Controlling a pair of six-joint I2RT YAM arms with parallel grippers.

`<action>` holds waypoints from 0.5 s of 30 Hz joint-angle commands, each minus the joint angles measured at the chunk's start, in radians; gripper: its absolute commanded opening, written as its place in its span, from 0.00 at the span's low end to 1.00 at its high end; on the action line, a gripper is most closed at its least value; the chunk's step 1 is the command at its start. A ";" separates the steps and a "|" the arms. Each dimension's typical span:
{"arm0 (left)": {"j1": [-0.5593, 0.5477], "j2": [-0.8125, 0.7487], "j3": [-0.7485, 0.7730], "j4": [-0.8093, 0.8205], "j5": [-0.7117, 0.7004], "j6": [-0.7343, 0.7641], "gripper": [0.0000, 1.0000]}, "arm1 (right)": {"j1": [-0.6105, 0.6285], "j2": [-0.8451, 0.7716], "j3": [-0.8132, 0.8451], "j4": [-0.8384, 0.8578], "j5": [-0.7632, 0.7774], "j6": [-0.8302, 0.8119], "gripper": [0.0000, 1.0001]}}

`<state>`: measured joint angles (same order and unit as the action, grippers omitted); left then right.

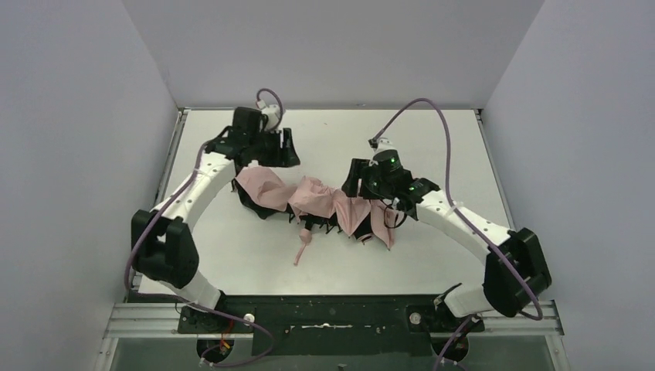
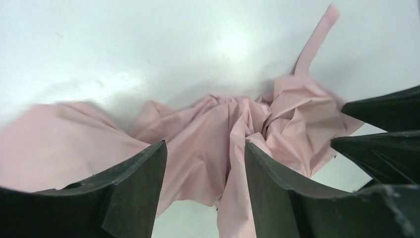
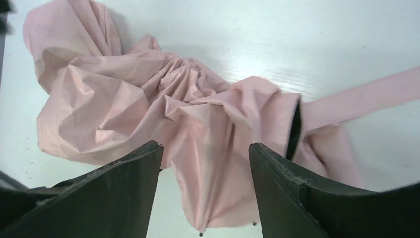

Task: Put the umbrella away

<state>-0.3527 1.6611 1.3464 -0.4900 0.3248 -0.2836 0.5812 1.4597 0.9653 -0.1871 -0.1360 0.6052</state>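
Umbrella [image 1: 309,202] recorded collapsed but loosely crumpled across mid-counter [image 1: 432,139], strap [image 1: 300,251] unfastened; left pincer [image 2: 205,148] and right pincer [image 3: 205,148] seen spread over the canopy, nothing pinched; gathering, wrapping and stowing judged outstanding.

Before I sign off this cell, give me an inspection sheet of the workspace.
Surface: white table.
Job's things: umbrella crumpled mid-table, not rolled up; strap trailing toward the near edge.
Clutter: nothing seen.
Grippers: left pincer open over the umbrella's left end; right pincer open over its right end.
Cables: purple cables arch above both arms, clear of the fabric.
Surroundings: pale walls on three sides.
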 commanded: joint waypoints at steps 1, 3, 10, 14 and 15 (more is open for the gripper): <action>0.069 -0.154 0.093 -0.092 -0.062 0.103 0.58 | -0.044 -0.118 0.064 -0.241 0.170 -0.134 0.66; 0.107 -0.170 0.098 -0.117 -0.113 0.134 0.59 | -0.089 -0.148 0.077 -0.305 0.216 -0.137 0.66; 0.274 -0.067 0.122 -0.180 -0.260 0.125 0.59 | -0.237 -0.133 0.117 -0.470 0.351 -0.150 0.58; 0.314 0.059 0.176 -0.205 -0.280 0.136 0.59 | -0.294 -0.064 0.130 -0.477 0.296 -0.189 0.50; 0.319 0.090 0.192 -0.211 -0.289 0.137 0.58 | -0.303 -0.041 0.136 -0.480 0.281 -0.195 0.48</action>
<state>-0.0536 1.6554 1.4536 -0.6483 0.0891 -0.1703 0.3107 1.3552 1.0412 -0.6270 0.1425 0.4641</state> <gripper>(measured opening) 0.591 0.516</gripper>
